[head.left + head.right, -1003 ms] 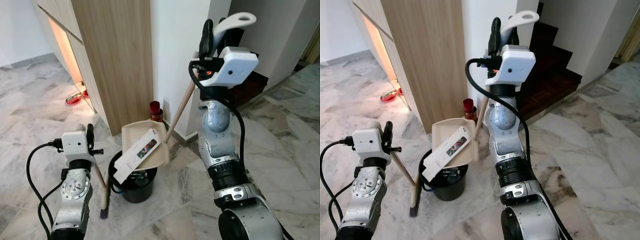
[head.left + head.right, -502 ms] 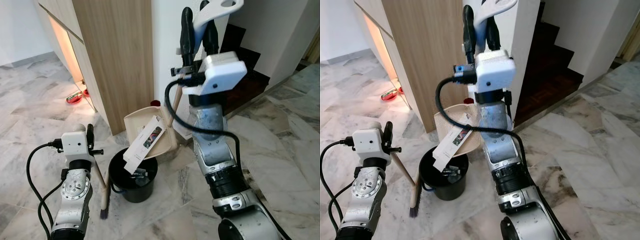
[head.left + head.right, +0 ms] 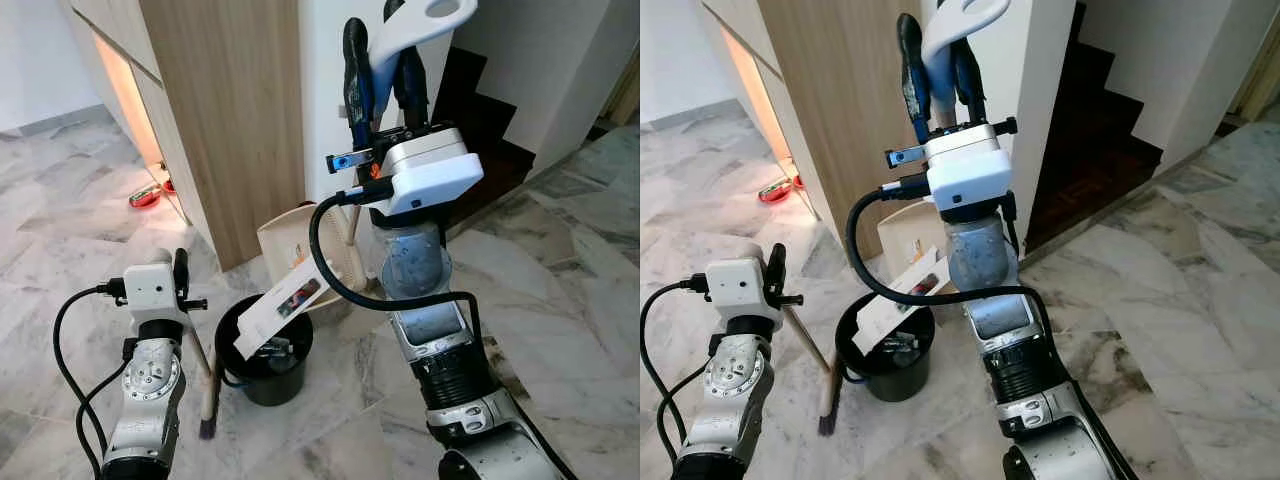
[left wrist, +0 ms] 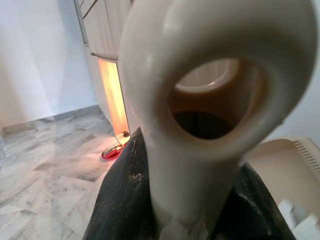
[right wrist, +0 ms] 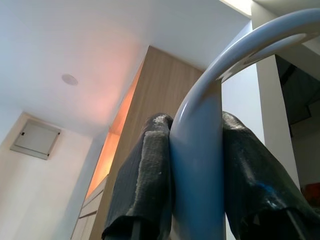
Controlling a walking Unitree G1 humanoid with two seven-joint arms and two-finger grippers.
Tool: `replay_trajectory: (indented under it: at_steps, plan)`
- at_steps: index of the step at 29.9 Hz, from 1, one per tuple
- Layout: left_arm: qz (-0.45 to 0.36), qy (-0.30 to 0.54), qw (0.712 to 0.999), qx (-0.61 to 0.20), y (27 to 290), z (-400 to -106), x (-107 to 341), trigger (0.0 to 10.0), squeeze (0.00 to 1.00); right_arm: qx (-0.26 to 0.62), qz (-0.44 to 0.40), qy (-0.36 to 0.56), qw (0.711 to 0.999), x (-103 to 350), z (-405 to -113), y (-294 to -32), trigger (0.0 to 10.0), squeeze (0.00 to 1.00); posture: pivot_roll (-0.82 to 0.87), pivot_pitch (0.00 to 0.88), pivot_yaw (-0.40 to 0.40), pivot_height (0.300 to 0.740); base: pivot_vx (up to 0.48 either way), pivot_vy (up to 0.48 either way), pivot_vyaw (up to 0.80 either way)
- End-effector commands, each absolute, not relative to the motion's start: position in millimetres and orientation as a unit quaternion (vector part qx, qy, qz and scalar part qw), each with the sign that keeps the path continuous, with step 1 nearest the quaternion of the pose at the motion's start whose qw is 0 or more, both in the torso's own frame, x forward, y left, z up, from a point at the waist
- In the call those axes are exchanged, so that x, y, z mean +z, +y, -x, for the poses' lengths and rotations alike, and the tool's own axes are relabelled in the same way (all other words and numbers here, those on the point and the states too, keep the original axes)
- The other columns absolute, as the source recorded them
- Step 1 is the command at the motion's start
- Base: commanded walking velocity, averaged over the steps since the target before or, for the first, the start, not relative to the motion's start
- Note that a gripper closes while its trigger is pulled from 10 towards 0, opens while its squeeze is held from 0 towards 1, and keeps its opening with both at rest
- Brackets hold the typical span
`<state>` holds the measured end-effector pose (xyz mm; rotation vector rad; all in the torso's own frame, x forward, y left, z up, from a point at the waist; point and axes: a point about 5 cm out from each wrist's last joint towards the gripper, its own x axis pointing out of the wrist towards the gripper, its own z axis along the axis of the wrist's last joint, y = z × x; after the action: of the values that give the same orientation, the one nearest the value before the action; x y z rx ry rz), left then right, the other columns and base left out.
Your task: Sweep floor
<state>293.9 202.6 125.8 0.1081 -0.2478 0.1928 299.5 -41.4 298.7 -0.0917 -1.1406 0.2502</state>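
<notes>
1. Marble floor (image 3: 560, 300): carries the bin and the brush tip. Looks bare of loose litter around the bin, so judge the job to be at the emptying stage.
2. Wooden cabinet (image 3: 230, 100): stands just behind the bin. Leave room at its corner when lowering the pan.
3. Dustpan (image 3: 300, 245): hangs tilted steeply, mouth down, above the bin's far rim. Tip only as far as needed, with the lip held inside the rim line so nothing drops onto the floor beside it.
4. Black bin (image 3: 262, 360): stands on the floor between the two arms, with scraps already inside. Aim the slide at its middle, not its edge.
5. Broom (image 3: 203, 360): leans with its brush (image 3: 208, 428) on the floor just beside the bin's left side. Hold it steady and clear of the bin so a knock cannot shift the target.
6. White card (image 3: 278, 308): the swept item, slanting from the pan's lip over the bin's rim, lower end above the opening. Probably needs a small shake of the pan to slide fully in, since a long flat piece can bridge the rim.
7. Right gripper (image 3: 380, 45): raised high, fingers clenched on either side of the dustpan's looped handle (image 3: 425, 20). Rotate gently at the wrist; avoid jerks that could fling the card past the rim.
8. Left gripper (image 3: 180, 268): held low, clamped around the top of the broom's stick, with its cream looped end (image 4: 215, 90) poking out between the fingers.
</notes>
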Motion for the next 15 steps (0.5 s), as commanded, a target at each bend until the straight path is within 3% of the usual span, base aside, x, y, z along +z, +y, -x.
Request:
replay_trajectory:
  at_steps: [1, 9, 15]
  plan:
    - [-0.053, -0.159, 0.981, 0.093, 201.6, -293.5, 138.6, 10.0, 0.00, 0.118, 0.035, -0.587, 0.800, 315.0, -284.9, -40.0, 10.0, 0.00, 0.09, 0.000, 0.028, 0.740, 0.000, 0.000, 0.00]
    - [-0.052, -0.159, 0.982, 0.090, 200.4, -294.0, 138.2, 10.0, 0.00, 0.101, 0.048, -0.573, 0.812, 312.4, -291.5, -44.3, 10.0, 0.00, 0.09, 0.000, 0.029, 0.740, 0.000, 0.000, 0.00]
    - [-0.052, -0.157, 0.982, 0.088, 200.1, -293.9, 137.8, 10.0, 0.00, -0.012, 0.103, -0.472, 0.876, 291.1, -326.0, -78.1, 10.0, 0.00, 0.09, 0.000, 0.026, 0.740, 0.000, 0.000, 0.00]
